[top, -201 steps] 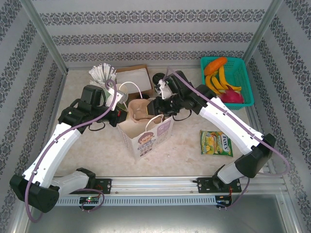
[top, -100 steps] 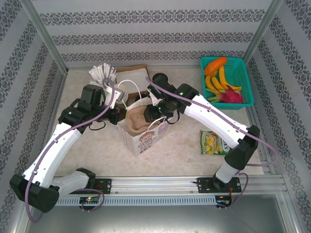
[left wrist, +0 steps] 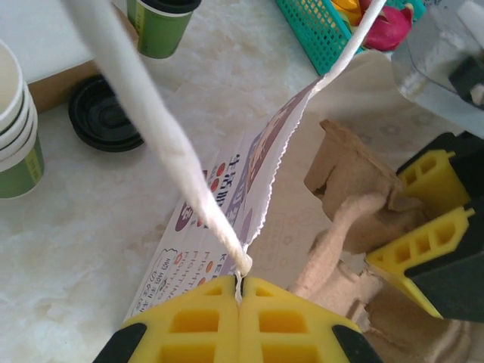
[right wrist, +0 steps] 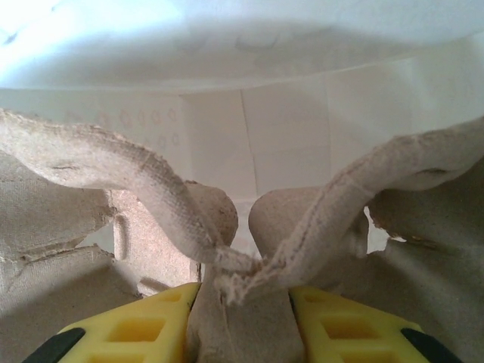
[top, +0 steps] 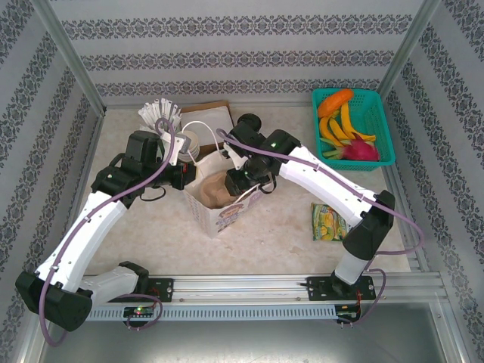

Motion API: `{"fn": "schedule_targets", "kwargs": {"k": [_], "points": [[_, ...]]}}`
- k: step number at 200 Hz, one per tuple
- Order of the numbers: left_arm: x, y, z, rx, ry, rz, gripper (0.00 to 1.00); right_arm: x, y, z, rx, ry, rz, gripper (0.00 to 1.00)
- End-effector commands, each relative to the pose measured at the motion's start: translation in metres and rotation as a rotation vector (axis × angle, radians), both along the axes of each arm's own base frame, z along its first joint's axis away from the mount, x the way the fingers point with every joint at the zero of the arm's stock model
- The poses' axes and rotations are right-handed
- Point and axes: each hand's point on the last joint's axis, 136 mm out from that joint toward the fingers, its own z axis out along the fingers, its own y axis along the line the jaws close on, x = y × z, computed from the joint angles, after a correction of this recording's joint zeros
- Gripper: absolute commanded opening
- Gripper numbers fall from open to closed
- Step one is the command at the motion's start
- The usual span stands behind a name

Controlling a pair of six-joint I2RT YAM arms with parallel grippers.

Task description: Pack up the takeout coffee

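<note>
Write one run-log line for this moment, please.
left gripper: shut on bag rim | right gripper: holds cup tray inside bag | coffee cup: on table, not packed

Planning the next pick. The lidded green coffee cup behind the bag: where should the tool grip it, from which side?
Probably the coffee cup's paper wall just under the black lid, approached level from the basket side. It stands upright and tapers downward, so the lid rim should stop slipping; the bag and the cup stack crowd the other sides.
</note>
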Motion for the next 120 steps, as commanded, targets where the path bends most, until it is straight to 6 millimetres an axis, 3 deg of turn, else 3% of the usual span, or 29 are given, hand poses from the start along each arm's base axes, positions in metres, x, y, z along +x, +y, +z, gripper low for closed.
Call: {"fn": "schedule_targets", "kwargs": {"k": [1,50,120], "points": [[0.007,-0.005,0.012,-0.053,-0.055,0.02,0.0,-0.012,0.004,-0.006,-0.019,0.055,0.062,0.33],[0.001,-0.013,0.008,-0.083,-0.041,-0.036,0.0,-0.008,0.014,-0.022,-0.065,0.105,0.062,0.34],[-0.006,-0.018,0.018,-0.08,-0.087,-0.111,0.02,-0.008,0.015,-0.043,-0.11,0.151,0.071,0.33]]}}
